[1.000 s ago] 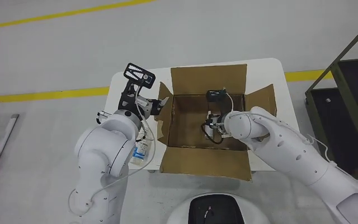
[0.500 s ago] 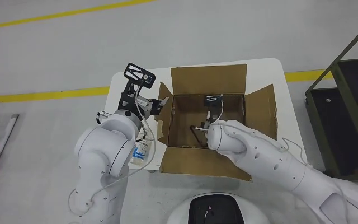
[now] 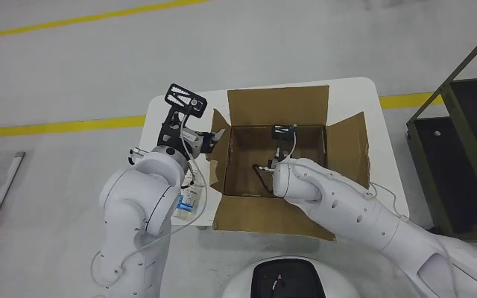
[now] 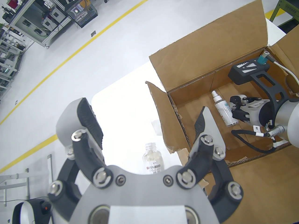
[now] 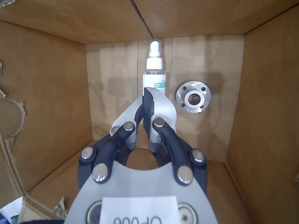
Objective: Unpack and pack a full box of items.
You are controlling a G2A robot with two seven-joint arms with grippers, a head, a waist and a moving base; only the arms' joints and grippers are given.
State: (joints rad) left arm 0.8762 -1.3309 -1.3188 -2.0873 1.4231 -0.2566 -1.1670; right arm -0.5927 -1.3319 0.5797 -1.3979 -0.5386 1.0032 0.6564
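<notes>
An open cardboard box [image 3: 343,145] stands on the white table [image 3: 358,89]. On its floor lie a clear spray bottle [image 5: 154,71] with a white nozzle and a round metal flange [image 5: 193,96] beside it. My right gripper [image 5: 146,94] is down inside the box, shut with nothing in it, its tips just above the spray bottle's lower body. In the left wrist view the spray bottle [image 4: 222,108] lies right by that gripper. My left gripper [image 4: 147,122] hangs open and empty outside the box's left flap [image 3: 218,153]. A small clear bottle [image 3: 188,201] stands on the table beneath it.
The box's four flaps are spread outward; the left one [image 4: 168,115] is torn along its edge. A green metal rack [image 3: 447,112] stands beyond the table's right side. Bare table surface lies left of the box around the small bottle [image 4: 153,158].
My right arm has slid leftward inside the box, bringing its wrist nearer the box's left wall. The left arm has not moved.
</notes>
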